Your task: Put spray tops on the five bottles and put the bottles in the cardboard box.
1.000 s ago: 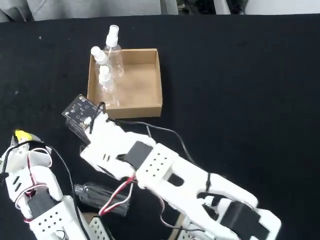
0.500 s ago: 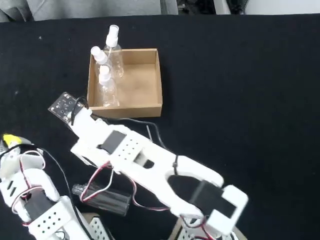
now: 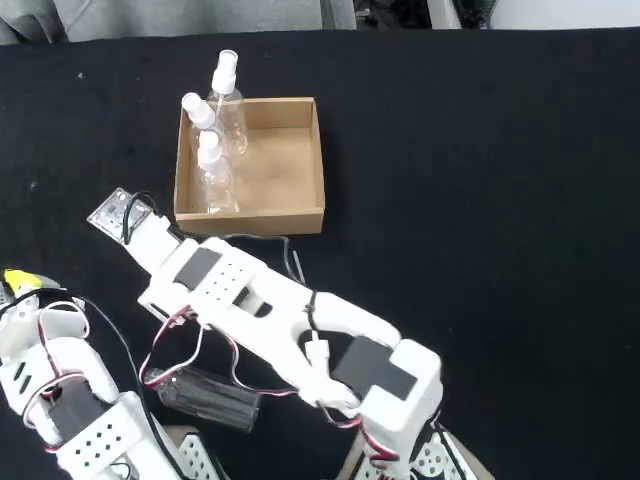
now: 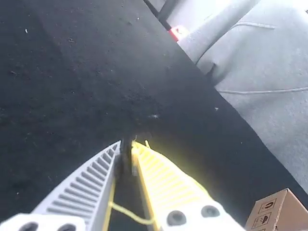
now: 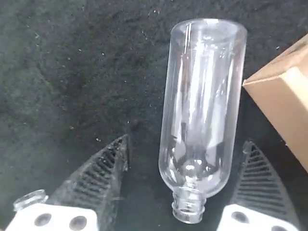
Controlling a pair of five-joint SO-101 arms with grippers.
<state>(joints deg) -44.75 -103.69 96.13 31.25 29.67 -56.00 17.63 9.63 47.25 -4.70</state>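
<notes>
Three clear bottles with white spray tops [image 3: 212,150] stand along the left side of the cardboard box [image 3: 285,165]. A clear bottle without a top [image 5: 202,110] lies on the black table between the fingers of my right gripper [image 5: 186,142], which is open around it without touching; the box's corner [image 5: 284,96] is close beside it. The open neck of another bottle [image 5: 29,199] peeks in near one finger. This topless bottle [image 3: 205,395] lies by the arm bases. My left gripper [image 4: 129,144] is shut on nothing above bare cloth, at the table's left edge [image 3: 15,285].
The right arm [image 3: 260,310] stretches diagonally across the near middle of the table, its wrist board [image 3: 120,215] just left of the box. Grey fabric [image 4: 260,57] lies beyond the table edge.
The right arm has swung left, its wrist going from the box's front corner to a spot left of it. The left arm shifted slightly left, then held still.
</notes>
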